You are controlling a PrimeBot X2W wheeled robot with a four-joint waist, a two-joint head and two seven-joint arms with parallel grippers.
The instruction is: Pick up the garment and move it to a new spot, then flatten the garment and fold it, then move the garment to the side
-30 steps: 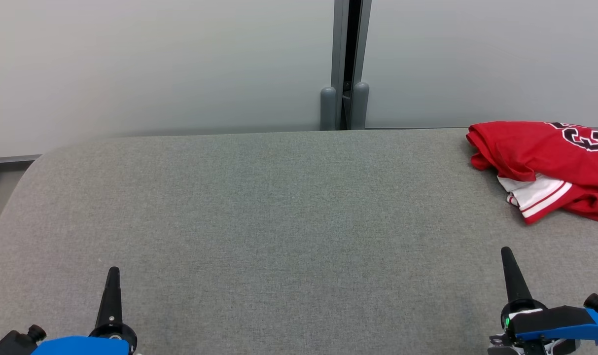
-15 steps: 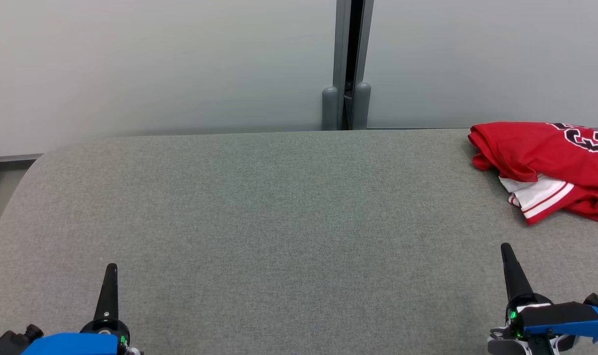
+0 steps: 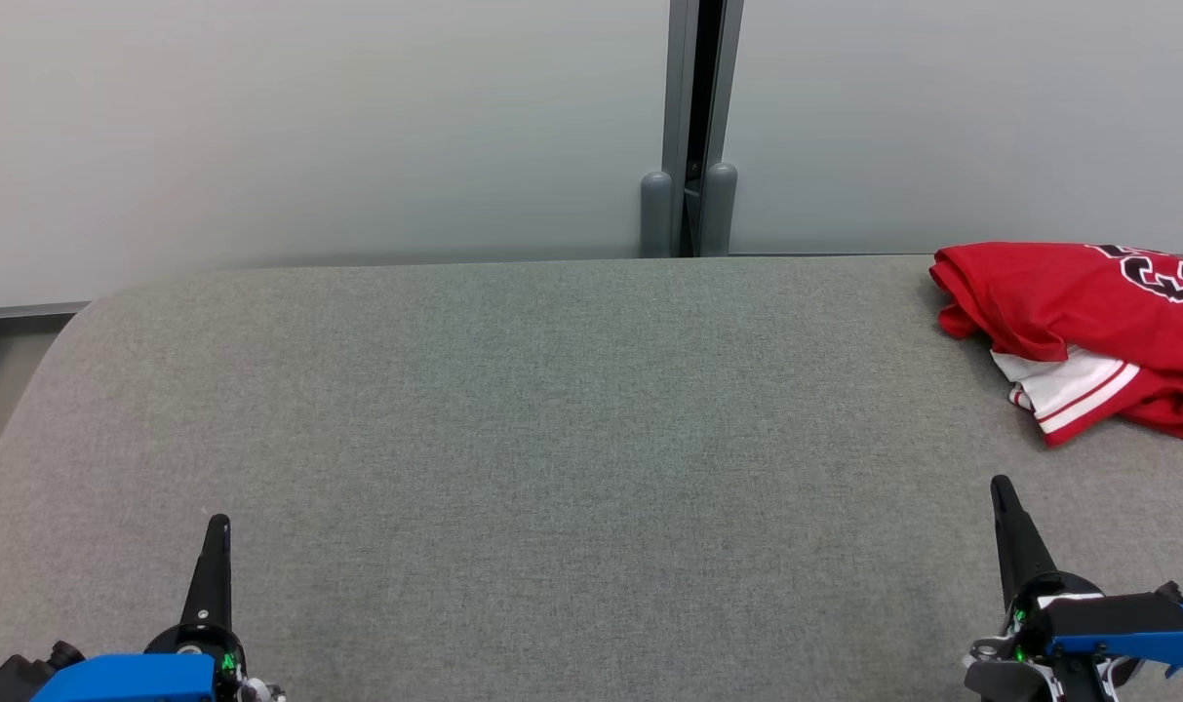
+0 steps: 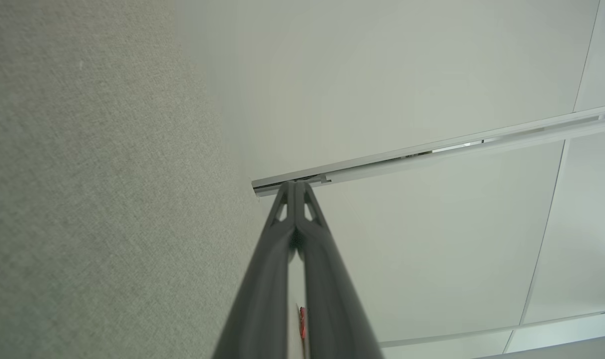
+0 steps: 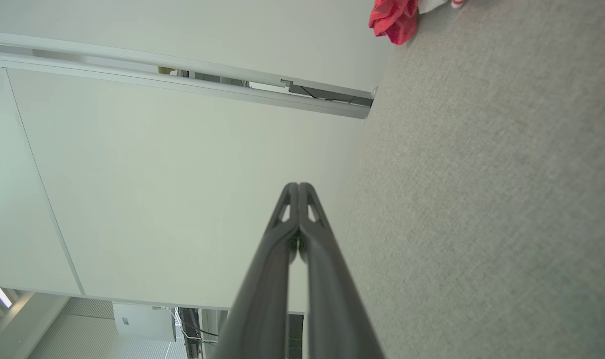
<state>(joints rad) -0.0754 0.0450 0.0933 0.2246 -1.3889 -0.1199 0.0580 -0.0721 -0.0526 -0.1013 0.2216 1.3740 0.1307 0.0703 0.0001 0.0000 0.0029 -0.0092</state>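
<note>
Your head camera has swung slightly since a second ago, so the whole scene sits a little further right. The garment itself lies as it did, and both grippers' tips stand a touch higher in the head view.

The grey fabric-covered table point(image 3: 552, 439) spans most of what you see, with a rounded corner at its far left. Behind it stand pale wall panels point(image 3: 308, 127), split by a grey vertical frame post point(image 3: 693, 117).

The red jersey point(image 3: 1088, 302) lies crumpled at the table's far right, cut off by the picture's edge. It shows white trim with red stripes and part of a black-and-white number. In the right wrist view a corner of it point(image 5: 394, 20) peeks in at the top.

Your right gripper point(image 3: 999, 485) hovers at the lower right, well apart from the jersey. Its two dark fingers are pressed together on nothing. Your left gripper point(image 3: 218, 525) hovers at the lower left, fingers likewise pressed tight and empty.
</note>
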